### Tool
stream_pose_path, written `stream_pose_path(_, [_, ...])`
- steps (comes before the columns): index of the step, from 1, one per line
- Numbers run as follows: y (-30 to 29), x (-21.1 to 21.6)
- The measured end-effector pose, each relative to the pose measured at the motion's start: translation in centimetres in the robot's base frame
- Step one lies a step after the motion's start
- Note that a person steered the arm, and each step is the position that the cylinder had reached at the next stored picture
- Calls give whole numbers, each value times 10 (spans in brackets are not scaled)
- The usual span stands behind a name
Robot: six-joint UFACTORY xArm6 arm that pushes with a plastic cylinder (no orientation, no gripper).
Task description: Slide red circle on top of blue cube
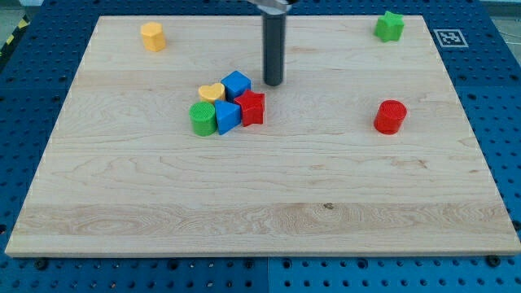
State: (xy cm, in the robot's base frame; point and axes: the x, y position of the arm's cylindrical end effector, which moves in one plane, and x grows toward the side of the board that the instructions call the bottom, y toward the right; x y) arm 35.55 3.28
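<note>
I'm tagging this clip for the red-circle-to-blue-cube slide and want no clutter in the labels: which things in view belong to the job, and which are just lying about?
Part of the job:
red circle, alone at the view's right
blue cube, in the central cluster
my tip, just right of the blue cube

Just lying about:
yellow heart
green cylinder
second blue block
red star
yellow block, top left
green block, top right

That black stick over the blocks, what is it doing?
It is my tip, the end of a rod I push blocks with. It sits just right of the blue cube, which is in a cluster with a yellow heart, green cylinder, another blue block and red star. The red circle I must slide there is far off to the view's right.
</note>
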Motion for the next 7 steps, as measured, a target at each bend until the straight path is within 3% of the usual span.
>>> stream_pose_path(2, [87, 0])
stream_pose_path(4, [157, 27])
stream_pose_path(6, [171, 93])
stream_pose_path(7, [167, 100])
